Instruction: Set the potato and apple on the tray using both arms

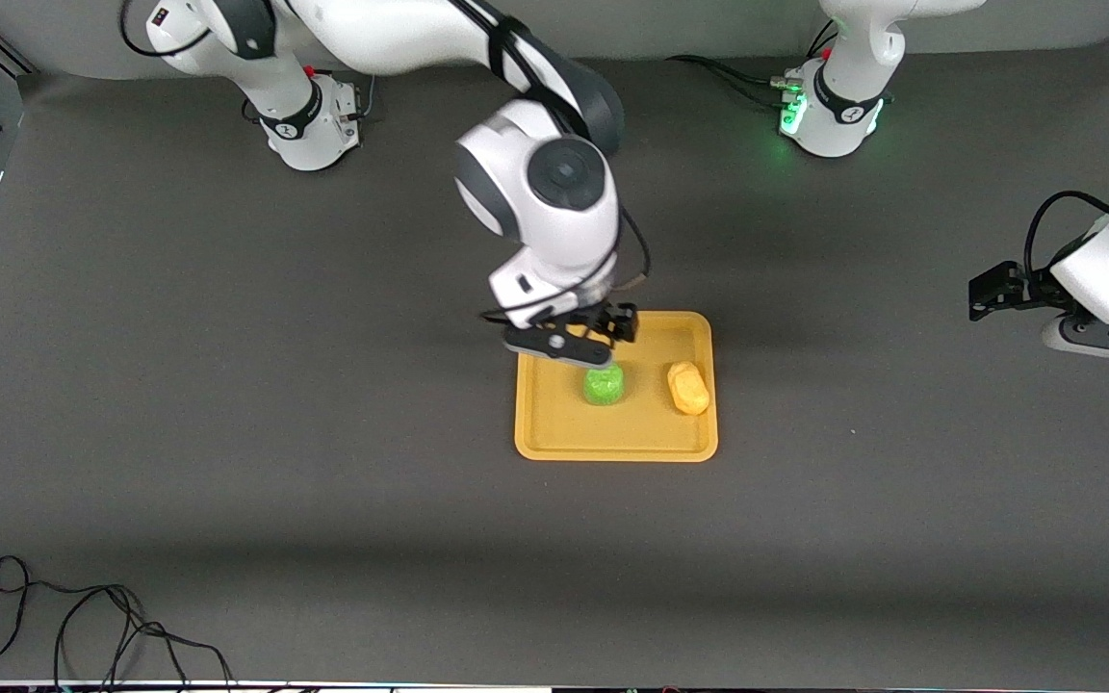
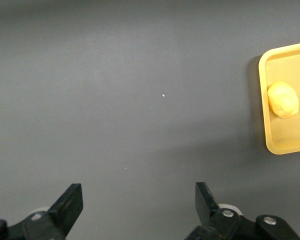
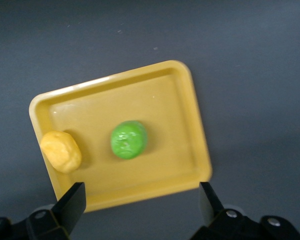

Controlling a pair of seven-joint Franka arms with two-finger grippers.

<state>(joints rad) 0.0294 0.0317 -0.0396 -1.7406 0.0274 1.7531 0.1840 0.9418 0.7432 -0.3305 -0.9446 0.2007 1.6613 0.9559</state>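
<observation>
On the flat yellow-orange tray: small round bumpy green apple [image 1: 604, 385] and small oblong lumpy yellow-orange potato [image 1: 688, 388], both lying inside the low rim [image 1: 615, 452], apart from each other, potato toward the left arm's end of the tray
Tray position: mid-table, roughly between the two bases, nearer the front camera than both
Right gripper [image 1: 585, 343]: hanging over the tray well above the apple, fingers [image 3: 70, 205] spread wide with nothing between them, apple seen lying free on the tray floor in the right wrist view
Left gripper [image 1: 997, 289]: parked over bare table well toward the left arm's end, fingers [image 2: 70, 202] wide apart and empty; waiting
Step in hand: by the look of it, clearing the right arm after release, both items seemingly placed
Doing it well: lifting straight up before any sideways travel, keeping the fingers spread so neither pad clips the apple, avoiding any sweep toward the potato
Risk: round apple likely to roll if nudged; low rim offering little to stop it
Left arm: best kept parked, out of the right arm's path
</observation>
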